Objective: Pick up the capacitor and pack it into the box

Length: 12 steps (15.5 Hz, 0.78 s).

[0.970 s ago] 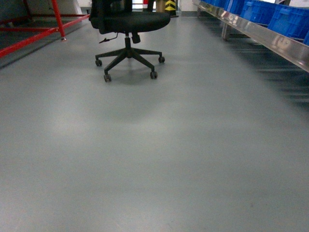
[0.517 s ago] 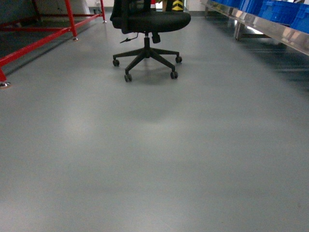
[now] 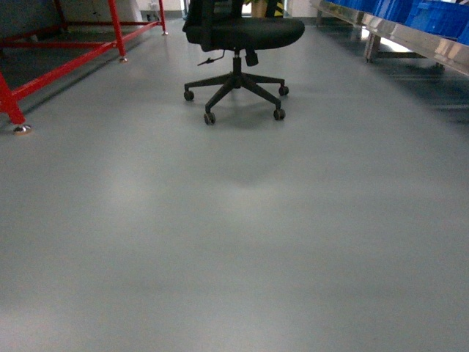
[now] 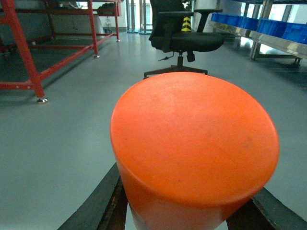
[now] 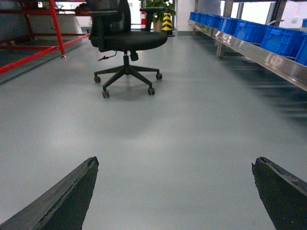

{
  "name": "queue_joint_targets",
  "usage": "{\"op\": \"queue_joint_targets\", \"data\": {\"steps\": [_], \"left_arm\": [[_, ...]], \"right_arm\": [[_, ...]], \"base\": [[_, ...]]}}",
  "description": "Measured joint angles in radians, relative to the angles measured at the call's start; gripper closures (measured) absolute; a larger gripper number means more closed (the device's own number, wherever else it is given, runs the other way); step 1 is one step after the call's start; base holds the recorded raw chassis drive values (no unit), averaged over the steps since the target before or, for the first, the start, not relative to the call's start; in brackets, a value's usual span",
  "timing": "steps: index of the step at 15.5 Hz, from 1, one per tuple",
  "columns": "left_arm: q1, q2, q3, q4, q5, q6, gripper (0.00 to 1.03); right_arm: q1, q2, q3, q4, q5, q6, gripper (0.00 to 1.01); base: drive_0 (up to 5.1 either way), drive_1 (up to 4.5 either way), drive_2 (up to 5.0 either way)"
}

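Filling the centre of the left wrist frame, an orange capacitor (image 4: 194, 153) was pinched between the left fingers (image 4: 103, 203), while the right fingers (image 5: 64, 196) were held spread over bare grey floor (image 5: 177, 139), with a black office chair (image 3: 238, 44) seen at upper centre.

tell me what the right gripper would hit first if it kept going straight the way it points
Probably nothing close: the open right gripper looks out over bare grey floor. The black office chair stands far ahead and left of the line; depth is hard to judge.
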Motion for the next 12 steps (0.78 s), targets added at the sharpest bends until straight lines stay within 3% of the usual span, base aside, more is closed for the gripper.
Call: {"op": "queue_joint_targets", "data": {"steps": [12], "left_arm": [[0.0,0.0,0.0,0.001,0.0,0.0,0.59]], "right_arm": [[0.0,0.0,0.0,0.006,0.0,0.0,0.03]], "base": [[-5.1,2.37,2.4]]}}
